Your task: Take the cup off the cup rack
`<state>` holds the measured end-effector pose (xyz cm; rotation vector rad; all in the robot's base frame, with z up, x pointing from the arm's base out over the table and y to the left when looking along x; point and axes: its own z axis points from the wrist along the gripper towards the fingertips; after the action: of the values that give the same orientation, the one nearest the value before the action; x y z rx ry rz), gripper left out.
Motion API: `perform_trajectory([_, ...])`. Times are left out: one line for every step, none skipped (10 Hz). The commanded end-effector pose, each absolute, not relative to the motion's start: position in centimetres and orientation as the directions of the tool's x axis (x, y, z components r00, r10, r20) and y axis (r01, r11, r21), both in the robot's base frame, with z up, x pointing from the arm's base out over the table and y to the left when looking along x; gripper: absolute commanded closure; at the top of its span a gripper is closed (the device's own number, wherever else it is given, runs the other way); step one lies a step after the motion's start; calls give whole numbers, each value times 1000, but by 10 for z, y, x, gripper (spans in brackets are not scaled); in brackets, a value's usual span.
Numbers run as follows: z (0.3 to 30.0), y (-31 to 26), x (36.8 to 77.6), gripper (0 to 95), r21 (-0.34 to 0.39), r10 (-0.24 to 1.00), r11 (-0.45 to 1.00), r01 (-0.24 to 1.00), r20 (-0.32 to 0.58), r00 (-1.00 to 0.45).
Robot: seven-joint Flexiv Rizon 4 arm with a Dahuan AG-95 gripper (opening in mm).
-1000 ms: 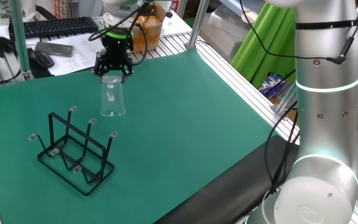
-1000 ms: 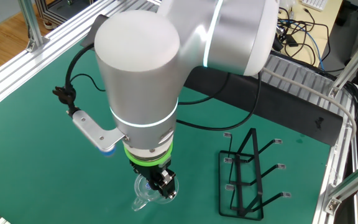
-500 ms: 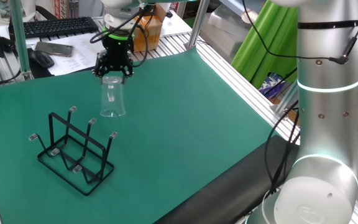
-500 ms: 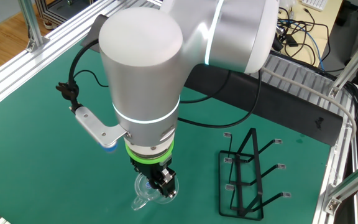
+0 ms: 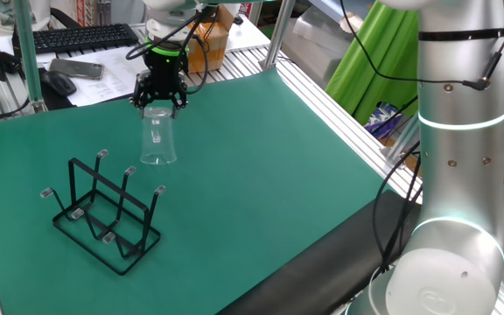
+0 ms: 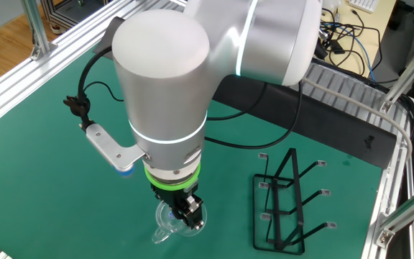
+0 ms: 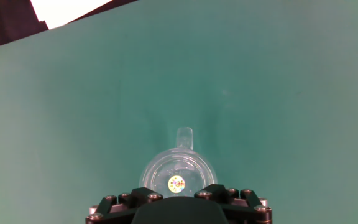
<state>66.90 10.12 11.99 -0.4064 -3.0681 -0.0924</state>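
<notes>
The cup (image 5: 158, 140), a clear mug with a handle, is upside down with its wide rim at the green mat. My gripper (image 5: 158, 107) comes down from above, and its jaws are closed on the cup's upturned base. In the other fixed view my gripper hides only part of the cup (image 6: 168, 226), and the gripper (image 6: 187, 214) shows just above it. The hand view looks straight down onto the cup's (image 7: 178, 165) round base, with the gripper (image 7: 178, 194) holding it from both sides. The black wire cup rack (image 5: 103, 210) stands bare to the cup's front left, with none of its prongs touching the cup. It also shows in the other fixed view, as the cup rack (image 6: 290, 201).
The arm's silver base column (image 5: 458, 175) rises at the mat's right. A keyboard (image 5: 81, 37), a mouse (image 5: 58, 81) and an orange box (image 5: 208, 44) lie beyond the far edge. Aluminium rails (image 5: 339, 105) border the mat.
The arm's upper body shifted slightly between one second and half a second ago. The gripper and cup have kept their place since.
</notes>
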Motion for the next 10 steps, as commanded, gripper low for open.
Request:
perform_trajectory([119,103,668,570,53,267,962,270,52,-962])
perform_trajectory([118,104,667,570,53,270,961,272,51,-962])
perform_trajectory([118,104,667,570,53,269,961,272,51,-962])
perform_trajectory([118,104,667,570,54,269,961,271,52,-962])
perform_trajectory([118,104,667,570,54,269,961,271,52,-962])
perform_trajectory([118,104,667,570,54,270,961,272,52,-962])
perform_trajectory([118,104,667,570,54,271,960,273,52,-961])
perform_trajectory([118,104,667,380,53,272,960,275,52,-961])
perform_trajectory([118,104,667,380,53,273,960,276,52,-961])
perform_trajectory([118,104,667,380,53,276,959,278,52,-960])
